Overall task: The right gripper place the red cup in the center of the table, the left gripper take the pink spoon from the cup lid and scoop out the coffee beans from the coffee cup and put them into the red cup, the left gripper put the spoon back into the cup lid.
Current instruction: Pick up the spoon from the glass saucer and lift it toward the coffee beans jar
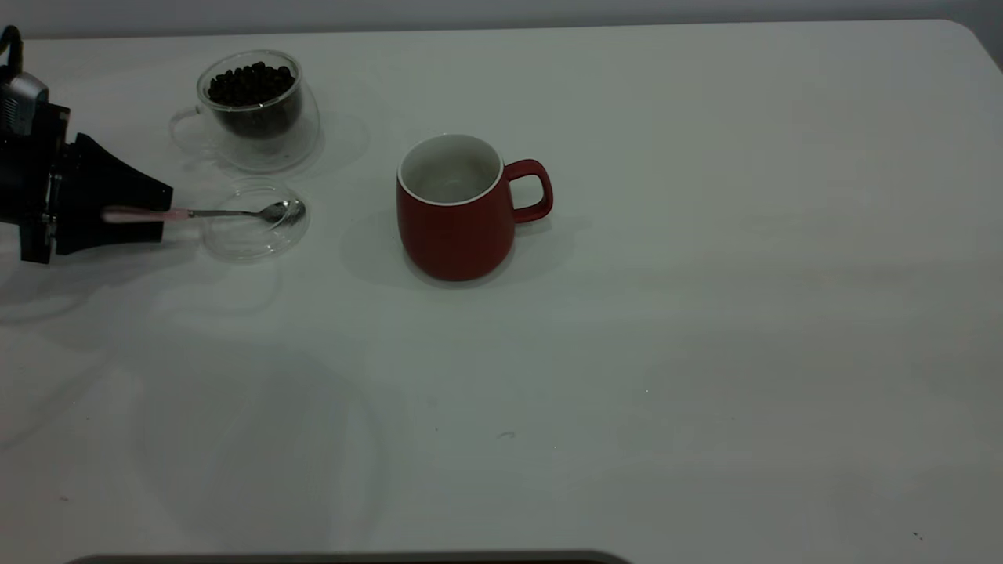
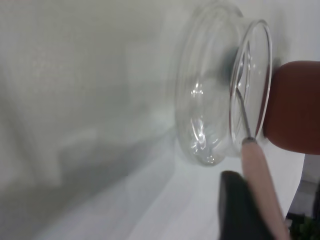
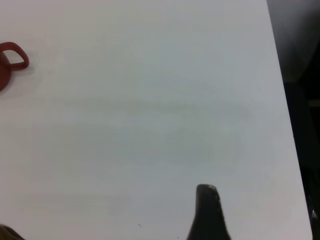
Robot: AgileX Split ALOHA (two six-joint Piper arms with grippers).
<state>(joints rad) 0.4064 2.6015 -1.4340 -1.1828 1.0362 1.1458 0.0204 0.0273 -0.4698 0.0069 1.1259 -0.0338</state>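
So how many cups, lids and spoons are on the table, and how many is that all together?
Cups: 2, the red cup and the clear coffee cup with coffee beans inside
Lids: 1, the clear cup lid
Spoons: 1, the pink spoon lying across the lid, its handle at the left gripper
Total: 4

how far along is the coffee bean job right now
Done: the red cup stands upright near the middle of the table, apparently empty inside. In hand: the left gripper is at the handle of the pink spoon, whose bowl lies over the cup lid. Left: scooping the coffee beans, all in the coffee cup, into the red cup, then returning the spoon. The right gripper is away from the cup.
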